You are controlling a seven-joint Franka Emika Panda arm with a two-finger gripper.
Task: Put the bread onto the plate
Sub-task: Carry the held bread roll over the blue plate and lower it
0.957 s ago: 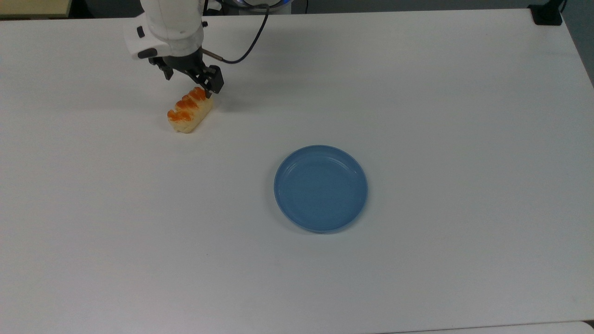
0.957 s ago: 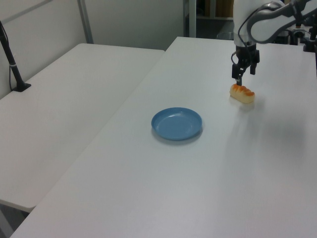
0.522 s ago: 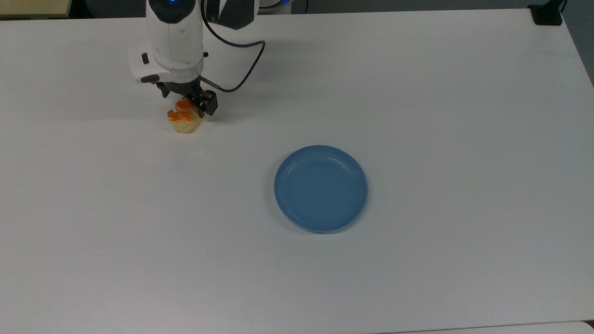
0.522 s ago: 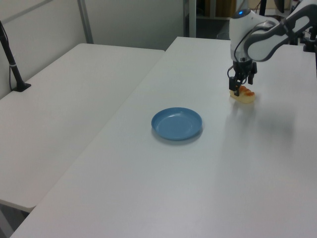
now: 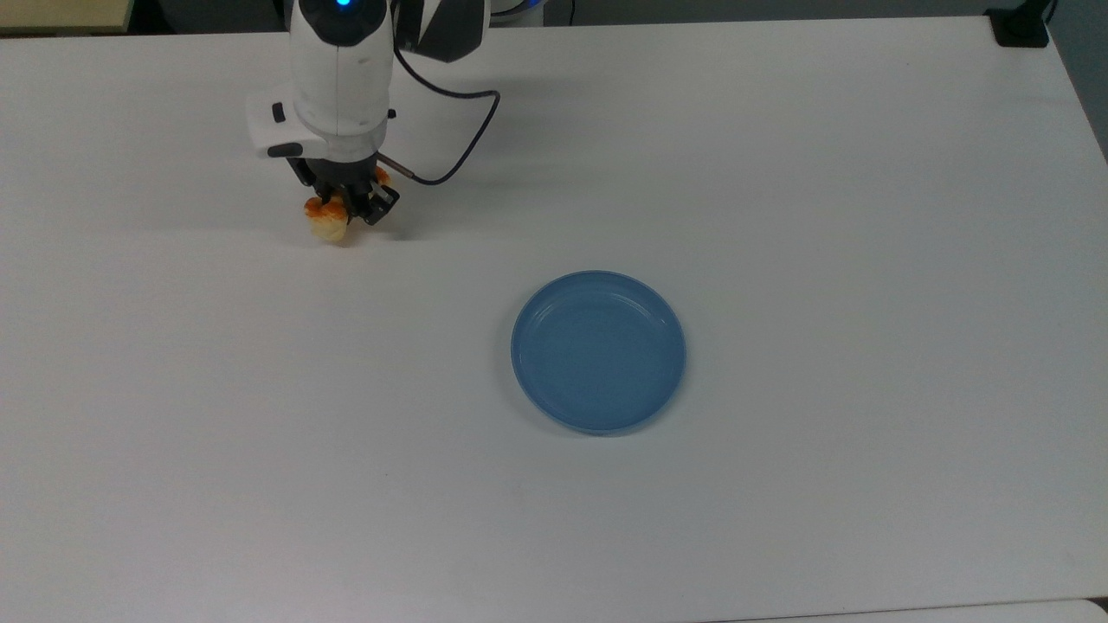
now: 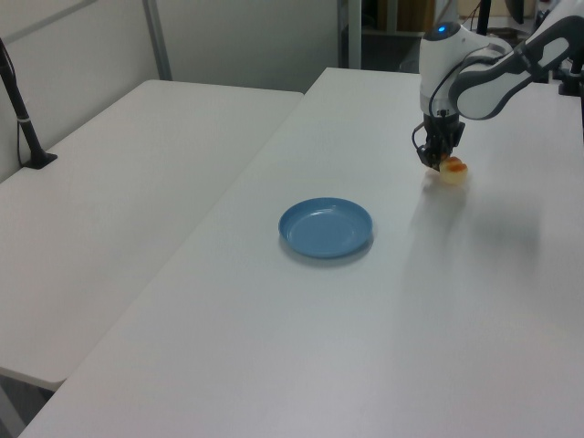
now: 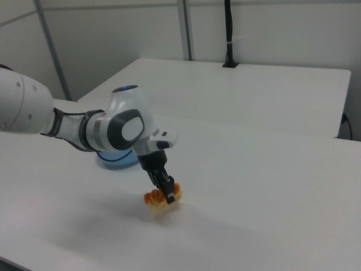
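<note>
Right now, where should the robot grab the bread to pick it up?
Around the middle of the bread, from straight above, one of the fingers on each long side. It is a small oblong loaf lying flat on the table, so its narrow width fits between them. The gripper is already there.

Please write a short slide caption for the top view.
Pincer lowered onto the bread, far from the empty plate on the white table.

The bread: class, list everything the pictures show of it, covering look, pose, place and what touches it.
The small pale-yellow loaf with lumpy orange-brown glazed top lies on the white table, well apart from the round blue plastic plate, toward the top view's upper left. It looks soft and glossy on top. The black two-finger tool is down over its middle, fingers straddling it, hiding much of it. The right view shows it resting on the table.
</note>
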